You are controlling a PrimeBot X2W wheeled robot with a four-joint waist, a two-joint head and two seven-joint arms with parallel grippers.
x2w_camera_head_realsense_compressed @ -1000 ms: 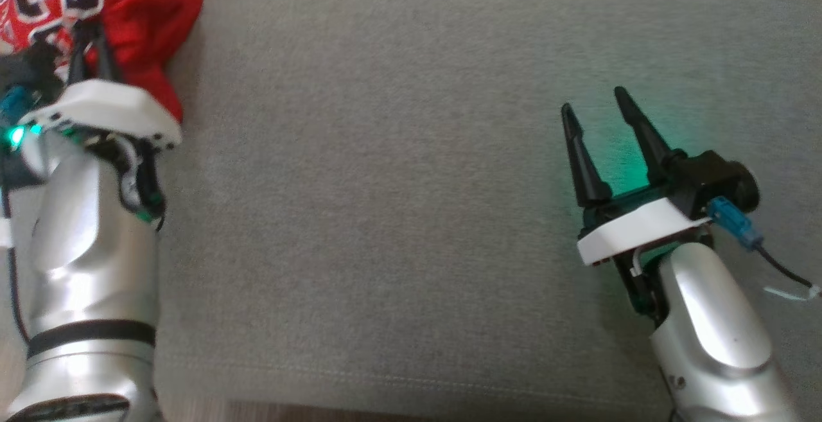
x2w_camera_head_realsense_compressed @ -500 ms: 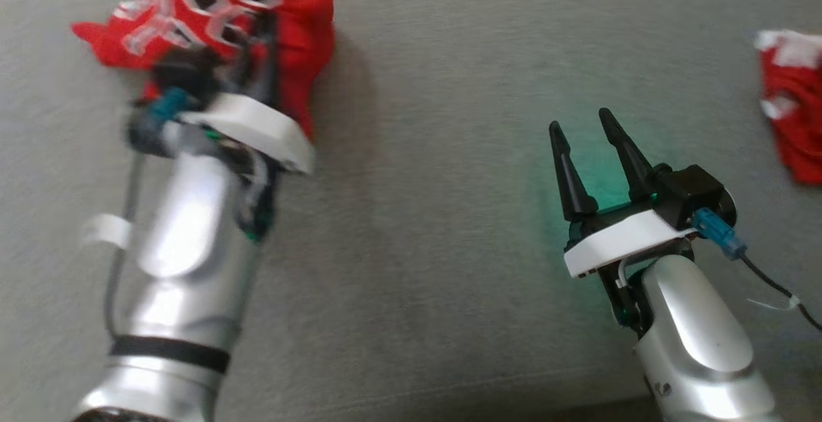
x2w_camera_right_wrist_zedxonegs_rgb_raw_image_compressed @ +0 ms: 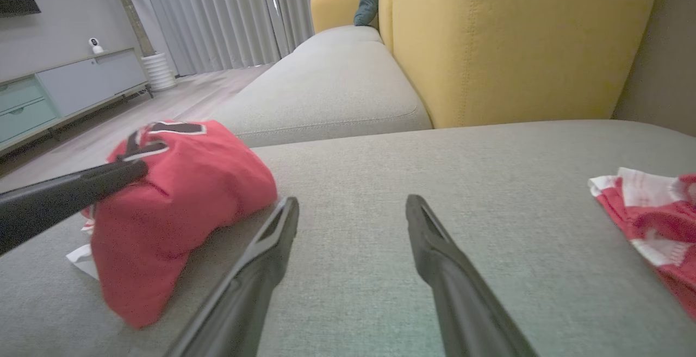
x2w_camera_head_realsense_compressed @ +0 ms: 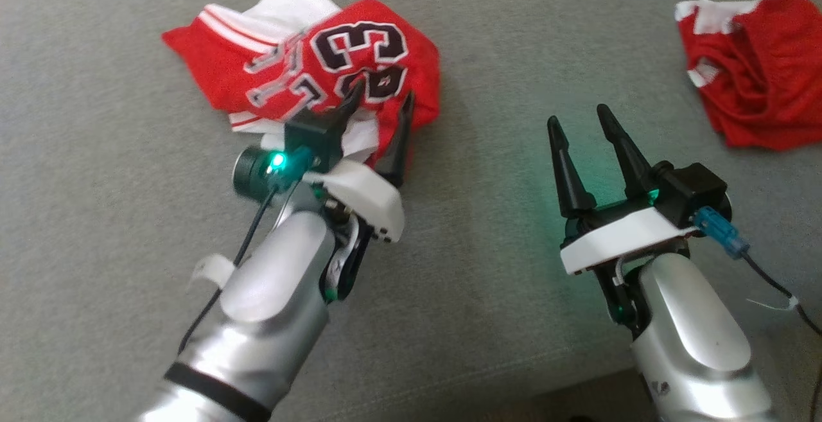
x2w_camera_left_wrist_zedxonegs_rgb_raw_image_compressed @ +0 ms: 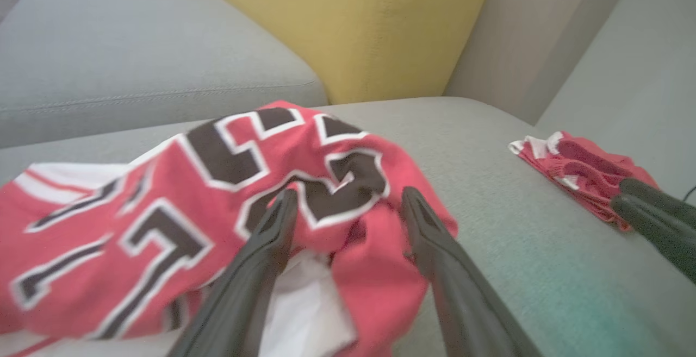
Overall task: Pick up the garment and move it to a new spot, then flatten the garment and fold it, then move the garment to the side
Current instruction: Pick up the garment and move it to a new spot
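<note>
Now the left hand (x2w_camera_head_realsense_compressed: 382, 92) has opened, releasing the garment (x2w_camera_head_realsense_compressed: 290, 70).

Black numerals outlined in white and white striped trim mark the crumpled red fabric jersey (x2w_camera_head_realsense_compressed: 307, 70). The grey woven sofa seat (x2w_camera_head_realsense_compressed: 552, 36) is plain. At far right, the rumpled red cloth bundle (x2w_camera_head_realsense_compressed: 758, 75) has white edging.

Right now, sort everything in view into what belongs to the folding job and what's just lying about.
Job:
jersey, crumpled on the seat
left gripper, open, fingers at the jersey's near edge
right gripper, open, above bare seat

Lying about:
second red garment, far right
yellow backrest
cabinet across the room
</note>
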